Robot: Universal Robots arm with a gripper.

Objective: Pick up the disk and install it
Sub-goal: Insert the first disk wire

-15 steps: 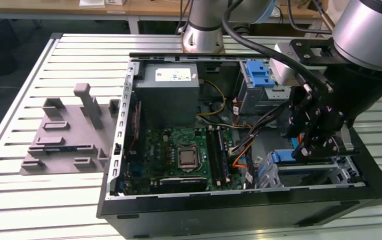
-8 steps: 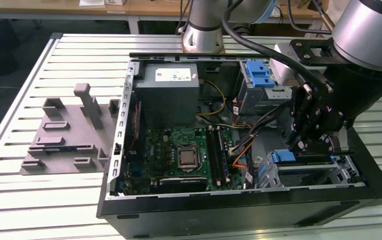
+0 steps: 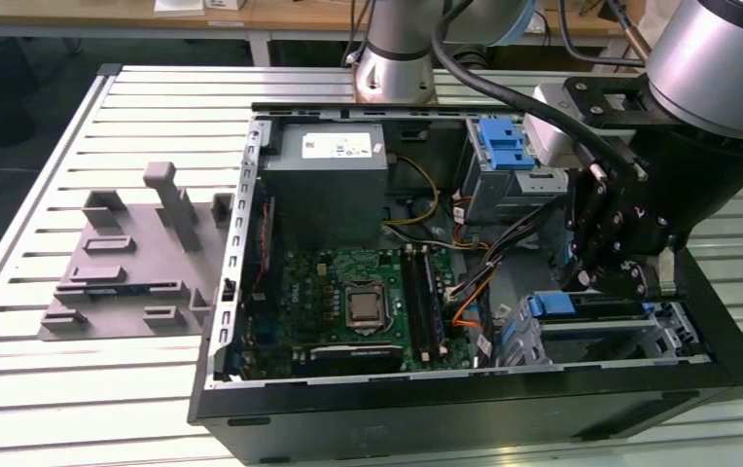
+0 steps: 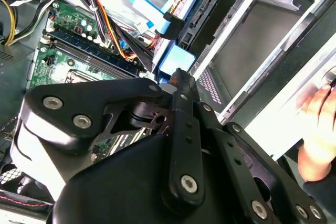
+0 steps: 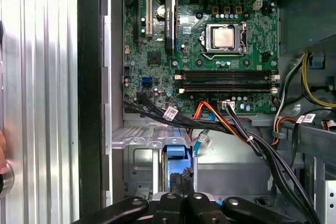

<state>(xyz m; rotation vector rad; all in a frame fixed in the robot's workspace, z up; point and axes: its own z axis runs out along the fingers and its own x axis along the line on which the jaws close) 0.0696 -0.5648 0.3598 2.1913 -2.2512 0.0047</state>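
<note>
The slatted tabletop (image 3: 34,389) carries an open computer case (image 3: 476,404). The gripper (image 3: 601,284) reaches into its drive cage (image 3: 667,336) at the exterior view's right, jaws pressed together, tips against the blue carrier of the disk (image 3: 564,305), which stands slotted in that cage.

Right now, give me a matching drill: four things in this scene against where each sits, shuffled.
1 disk
2 grey metal box
3 grey fixture
4 processor socket

a on the slatted table, outside the case
b middle of the green board
c at the drive bay, by the gripper
d inside the case, white sticker on top

Pairs: 1-c, 2-d, 3-a, 4-b
</note>
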